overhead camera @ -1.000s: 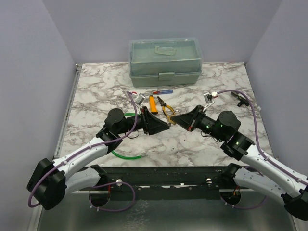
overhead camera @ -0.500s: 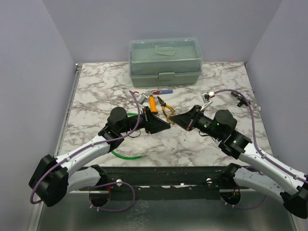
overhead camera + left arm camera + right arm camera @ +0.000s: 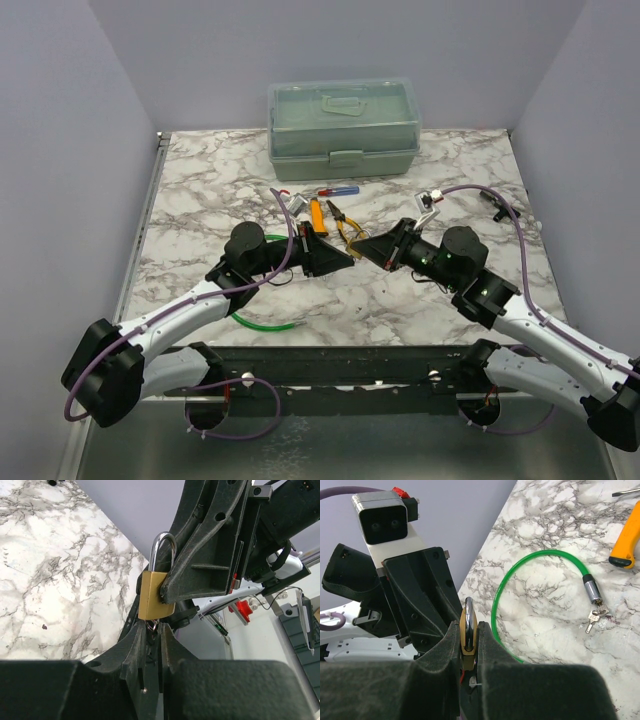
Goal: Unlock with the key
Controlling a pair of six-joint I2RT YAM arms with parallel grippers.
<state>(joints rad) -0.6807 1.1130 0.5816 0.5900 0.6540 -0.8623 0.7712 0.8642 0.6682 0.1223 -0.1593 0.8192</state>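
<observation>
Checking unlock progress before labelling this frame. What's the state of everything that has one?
padlock: shackle seated, locked
key: mostly hidden, at padlock's underside
left gripper: jaws shut on key
right gripper: jaws shut on padlock
toolbox: lid closed, latch down
green cable lock: visible end free

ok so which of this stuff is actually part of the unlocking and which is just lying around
In the job: padlock, key, left tool, right tool.
Lying about: toolbox, pliers, orange knife, screwdriver, green cable.
</observation>
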